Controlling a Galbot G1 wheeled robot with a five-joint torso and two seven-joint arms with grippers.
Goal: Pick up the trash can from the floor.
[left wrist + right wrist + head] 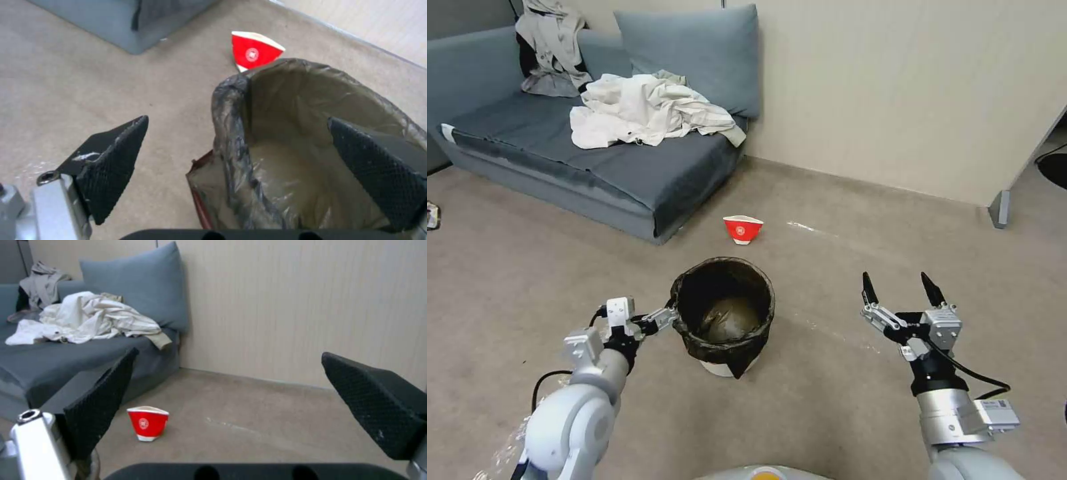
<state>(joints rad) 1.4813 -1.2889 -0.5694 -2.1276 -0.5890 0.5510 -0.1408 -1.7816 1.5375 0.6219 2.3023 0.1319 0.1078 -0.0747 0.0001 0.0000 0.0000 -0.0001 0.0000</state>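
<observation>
The trash can [724,317] is a small round white bin with a dark crinkled bag folded over its rim, standing upright on the beige floor [827,400]. My left gripper [668,317] is open at the can's left rim. In the left wrist view the rim [229,110] runs between my two fingers: one fingertip [120,160] is outside the can, the other fingertip [373,170] is inside it. My right gripper [902,288] hangs open to the right of the can, well apart from it, with nothing between its fingers.
A red-and-white paper bowl [743,229] sits on the floor behind the can. A grey sofa [594,153] with heaped clothes [640,110] stands at the back left. A beige wall [907,93] closes the back. Bare floor lies to the right and front.
</observation>
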